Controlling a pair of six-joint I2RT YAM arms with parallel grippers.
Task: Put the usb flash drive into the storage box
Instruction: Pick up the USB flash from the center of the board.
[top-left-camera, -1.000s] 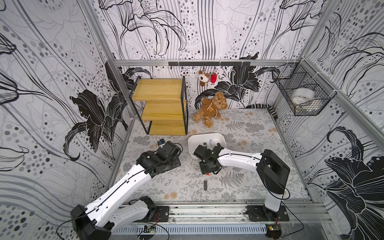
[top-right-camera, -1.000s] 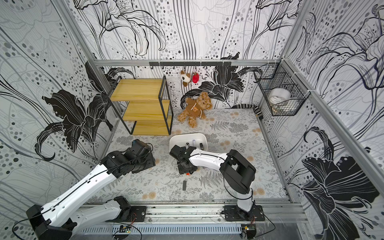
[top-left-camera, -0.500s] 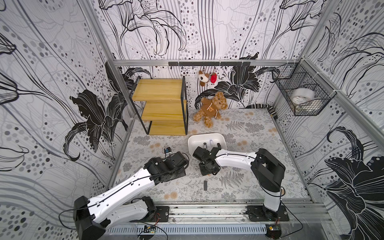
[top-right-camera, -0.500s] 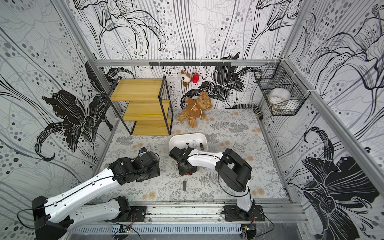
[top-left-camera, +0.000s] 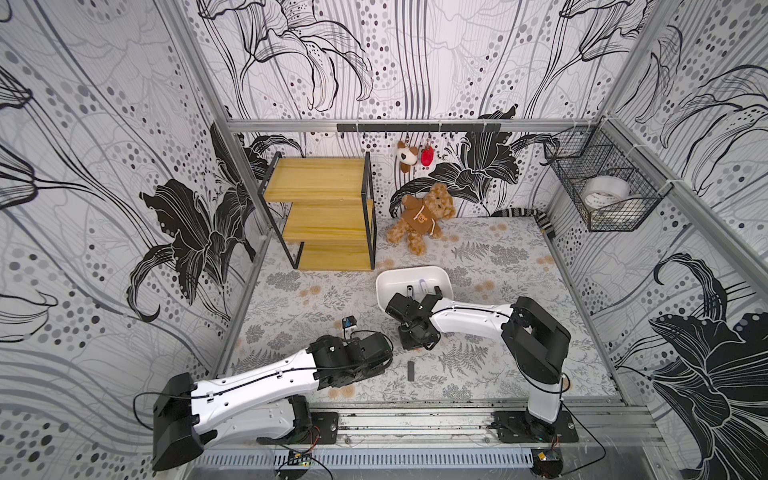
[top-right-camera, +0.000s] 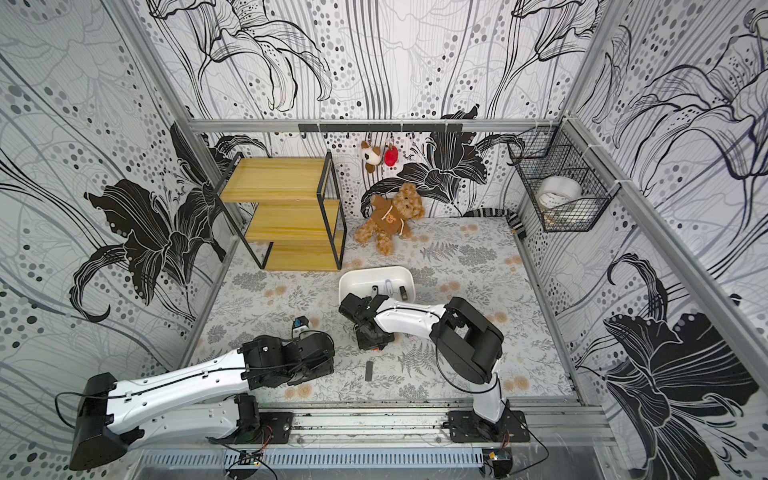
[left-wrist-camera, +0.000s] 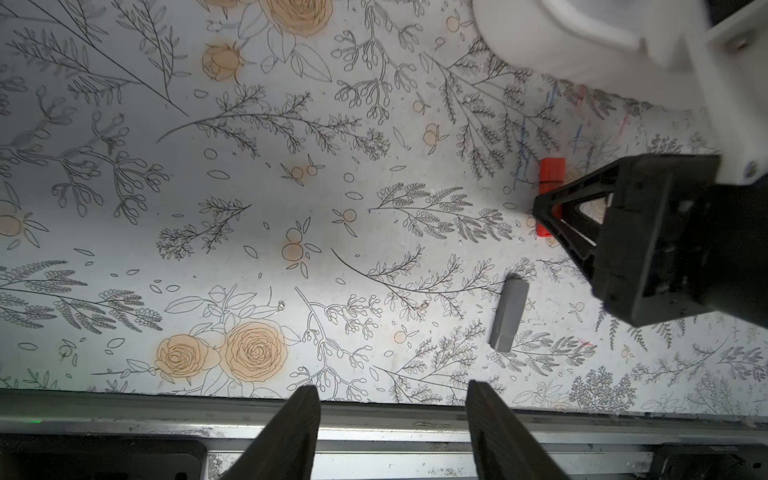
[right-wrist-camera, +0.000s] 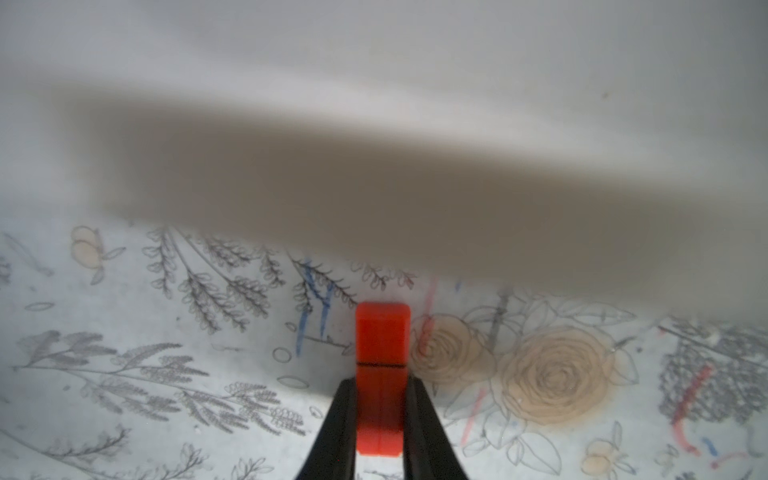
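A red usb flash drive (right-wrist-camera: 382, 345) lies on the flowered mat, and my right gripper (right-wrist-camera: 381, 384) is shut on its near half. In the left wrist view the same red usb flash drive (left-wrist-camera: 552, 174) sticks out past the right gripper (left-wrist-camera: 540, 208). The white storage box (top-left-camera: 390, 286) stands just behind the right gripper (top-left-camera: 415, 336) in both top views, and several small drives lie in the storage box (top-right-camera: 357, 282). My left gripper (left-wrist-camera: 392, 395) hangs open and empty over the table's front edge. The left gripper (top-left-camera: 370, 353) is left of a grey drive (top-left-camera: 411, 370).
That grey drive (left-wrist-camera: 508, 314) lies loose on the mat near the front rail (left-wrist-camera: 166, 415). A wooden shelf (top-left-camera: 324, 208) and a teddy bear (top-left-camera: 422, 216) stand at the back. A black wire basket (top-left-camera: 602, 195) holding a tape roll hangs on the right wall.
The right gripper has closed on the red flash drive. The left arm has swung toward the front and the right, still well above the mat, its jaws unchanged.
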